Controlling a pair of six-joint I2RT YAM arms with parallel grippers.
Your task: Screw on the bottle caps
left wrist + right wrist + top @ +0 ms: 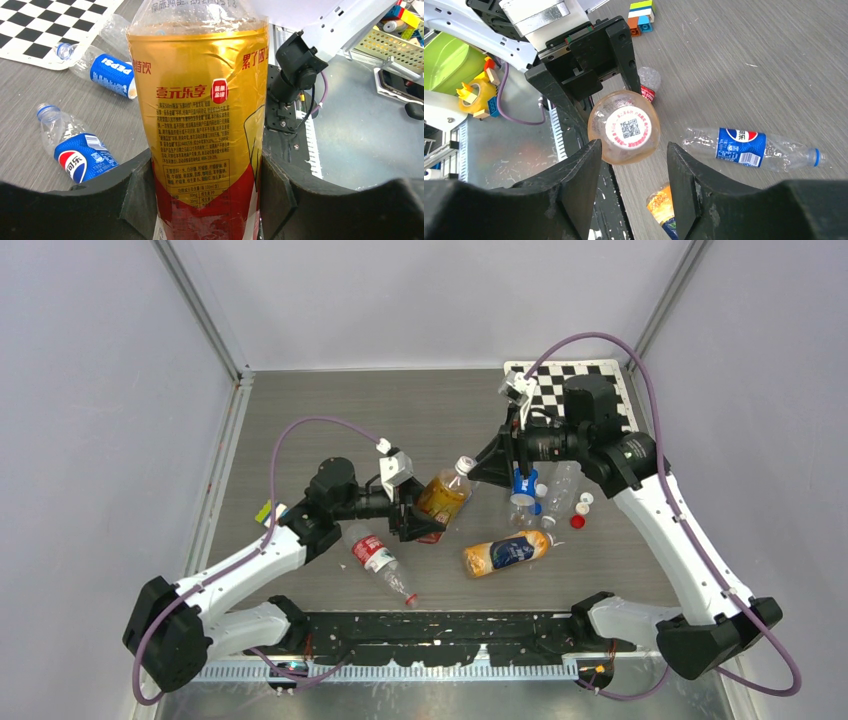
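The gold-labelled bottle (pixel 200 100) is pinched low on its body by the left gripper (pixel 205 192), judged so that the neck is steadied for capping. Its long axis is tilted, with the white cap (pixel 631 129) pointed toward one o'clock in the top view, end-on to the right gripper (pixel 631 157). That gripper's jaws are spread on either side of the cap, apparently without contact. Loose caps (pixel 582 508) are seen lying toward three o'clock.

Grey wood-grain table (pixel 320 410): b/w checkerboard sheet (pixel 545 380) far-right; red-label clear plastic bottle (pixel 375 555), orange blue-label bottle (pixel 505 552) lying flat; small red round cap (pixel 577 522) nearby.
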